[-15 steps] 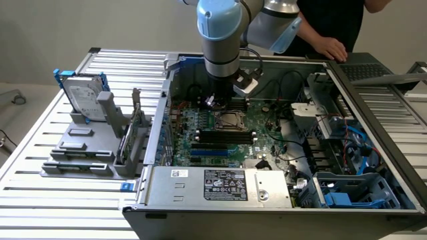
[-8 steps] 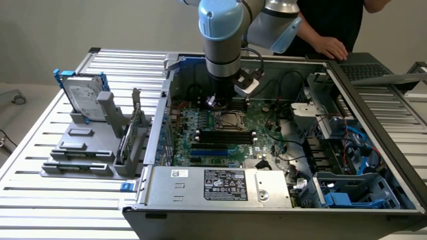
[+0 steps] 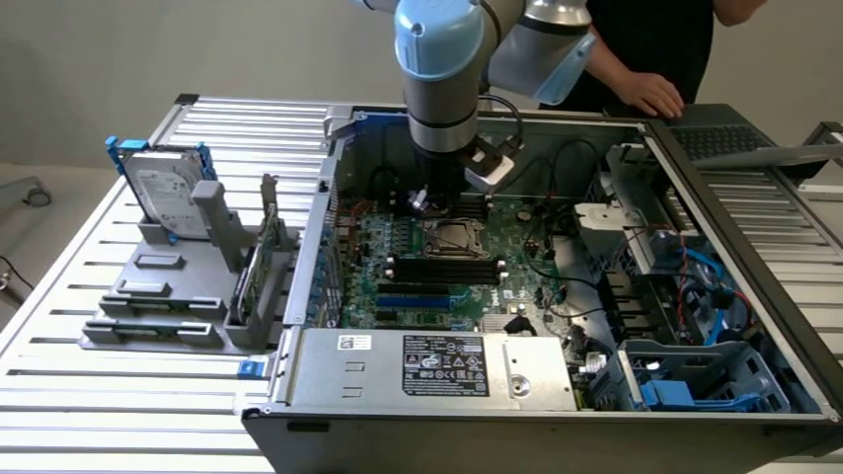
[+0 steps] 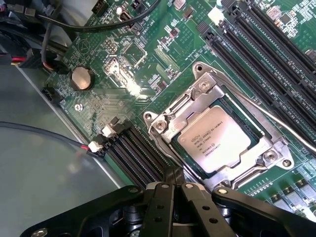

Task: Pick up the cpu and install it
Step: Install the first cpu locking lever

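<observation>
Cpu [image 4: 221, 139] seated flat in metal-framed socket [image 4: 163, 126] on green mobo [image 4: 123, 64], inside open PC case [image 3: 395, 436] on slatted bench [image 3: 79, 395]. Pincer [image 4: 174, 174] clenched, empty, tips just beside socket frame, off cpu face. In exterior view: pincer approx 11 o'clock of socket; hard drive [image 3: 169, 193] upright, well apart at 9 o'clock; person's hand [image 3: 652, 96] by case's far right corner, 2 o'clock.
</observation>
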`<state>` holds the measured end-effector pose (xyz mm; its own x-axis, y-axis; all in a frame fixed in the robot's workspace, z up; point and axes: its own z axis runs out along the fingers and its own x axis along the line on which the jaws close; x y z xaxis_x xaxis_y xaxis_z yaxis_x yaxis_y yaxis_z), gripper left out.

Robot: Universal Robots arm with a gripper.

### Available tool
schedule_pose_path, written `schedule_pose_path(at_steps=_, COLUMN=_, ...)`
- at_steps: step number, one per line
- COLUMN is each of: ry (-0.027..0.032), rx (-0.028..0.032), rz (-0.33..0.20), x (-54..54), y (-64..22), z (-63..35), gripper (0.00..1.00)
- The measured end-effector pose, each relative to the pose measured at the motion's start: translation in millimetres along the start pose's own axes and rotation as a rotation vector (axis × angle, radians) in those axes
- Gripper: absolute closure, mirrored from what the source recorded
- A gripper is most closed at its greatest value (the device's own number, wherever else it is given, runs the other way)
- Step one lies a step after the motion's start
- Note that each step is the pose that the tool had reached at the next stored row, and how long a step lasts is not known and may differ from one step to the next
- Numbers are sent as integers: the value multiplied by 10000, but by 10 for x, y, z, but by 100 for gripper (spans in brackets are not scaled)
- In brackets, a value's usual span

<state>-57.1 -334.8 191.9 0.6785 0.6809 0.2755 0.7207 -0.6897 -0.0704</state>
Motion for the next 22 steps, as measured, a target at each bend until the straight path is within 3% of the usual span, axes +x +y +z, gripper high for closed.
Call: schedule_pose_path(at_steps=22, ry=5, rx=-22, rz=76, x=45, y=49, z=13, gripper=89)
